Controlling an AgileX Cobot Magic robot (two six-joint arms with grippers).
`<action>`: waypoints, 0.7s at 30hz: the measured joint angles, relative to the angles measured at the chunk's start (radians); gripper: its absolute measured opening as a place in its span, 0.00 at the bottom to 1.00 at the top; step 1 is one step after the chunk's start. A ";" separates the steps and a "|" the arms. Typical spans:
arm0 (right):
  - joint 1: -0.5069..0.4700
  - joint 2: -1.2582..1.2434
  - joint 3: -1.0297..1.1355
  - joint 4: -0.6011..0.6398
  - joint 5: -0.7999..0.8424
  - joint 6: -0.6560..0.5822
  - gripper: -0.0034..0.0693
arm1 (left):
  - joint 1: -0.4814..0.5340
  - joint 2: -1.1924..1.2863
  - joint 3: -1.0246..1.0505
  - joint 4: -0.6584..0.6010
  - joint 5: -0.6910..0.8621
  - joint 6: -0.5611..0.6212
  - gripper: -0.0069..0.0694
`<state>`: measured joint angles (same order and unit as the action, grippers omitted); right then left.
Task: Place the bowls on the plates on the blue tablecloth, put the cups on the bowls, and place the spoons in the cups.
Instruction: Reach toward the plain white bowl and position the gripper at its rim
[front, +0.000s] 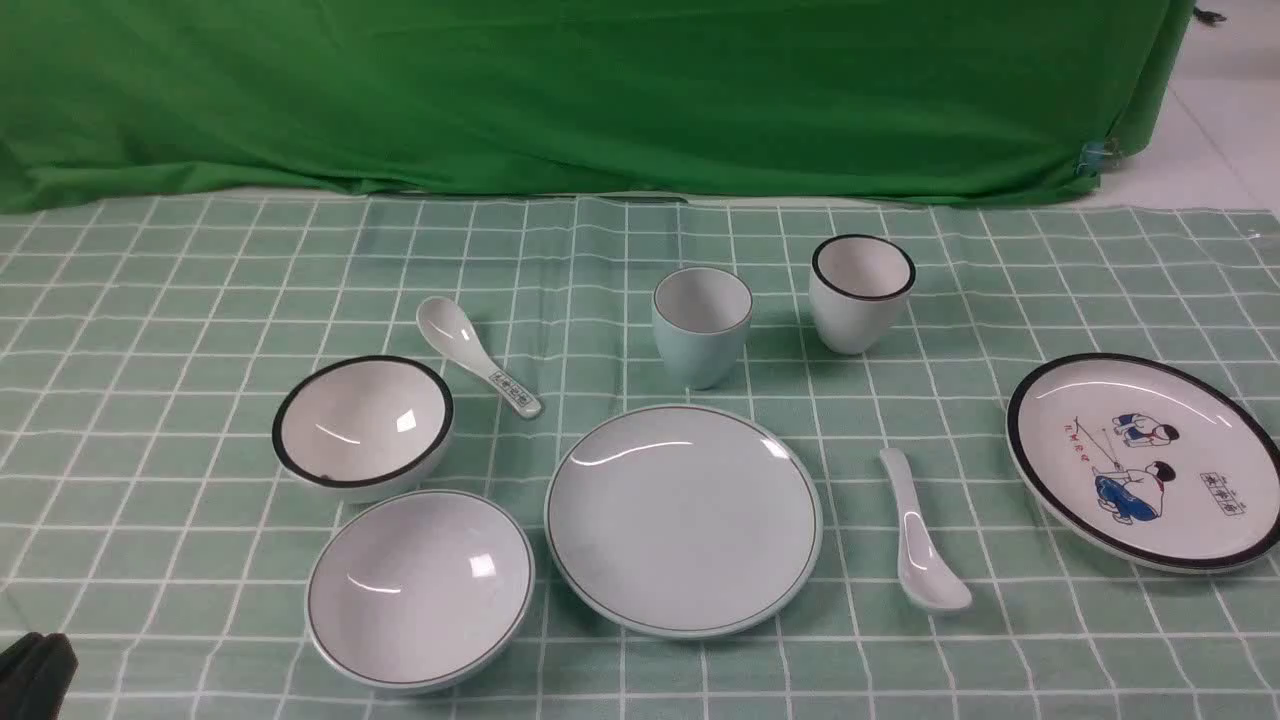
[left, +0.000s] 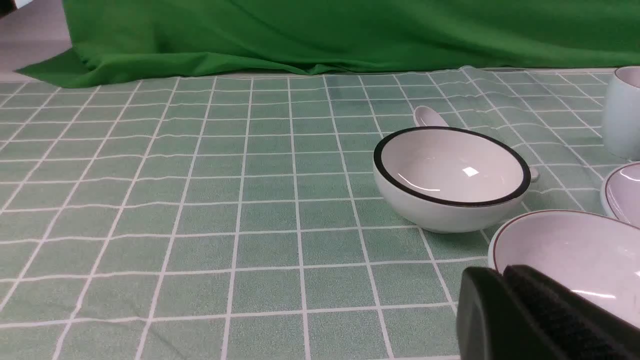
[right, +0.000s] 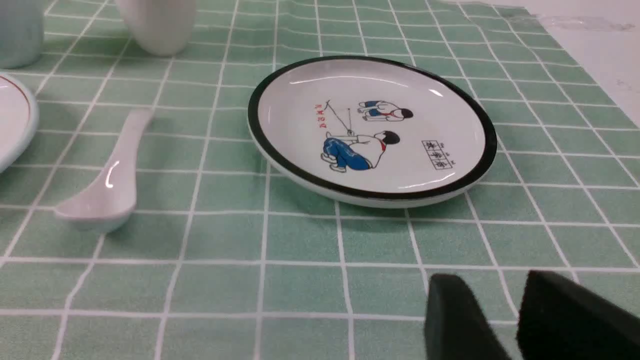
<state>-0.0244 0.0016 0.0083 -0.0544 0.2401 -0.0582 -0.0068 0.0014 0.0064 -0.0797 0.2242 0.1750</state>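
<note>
Pincer on my left arm (left: 500, 272) is pinched together, right pincer's (right: 500, 285) apart, with the pale blue bowl (front: 420, 590) near the left one and the cartoon plate (right: 372, 127) near the right.

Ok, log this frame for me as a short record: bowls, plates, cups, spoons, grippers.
bowls: black-rimmed white bowl, shallow pale blue bowl, both on cloth
plates: plain pale blue plate, cartoon-printed white plate, both bare
cups: pale blue cup, black-rimmed white cup, both upright
spoons: two white ceramic, on cloth
left gripper: shut
right gripper: open
</note>
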 joint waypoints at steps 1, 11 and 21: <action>0.000 0.000 0.000 0.000 0.000 0.000 0.38 | 0.000 0.000 0.000 0.000 0.000 0.000 0.11; 0.000 0.000 0.000 0.000 0.000 0.000 0.38 | 0.000 0.000 0.000 0.000 0.000 0.001 0.11; 0.000 0.000 0.000 0.000 0.000 0.000 0.38 | 0.000 0.000 0.000 0.059 -0.006 0.000 0.11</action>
<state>-0.0244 0.0016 0.0083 -0.0544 0.2401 -0.0582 -0.0068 0.0014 0.0064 -0.0202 0.2178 0.1748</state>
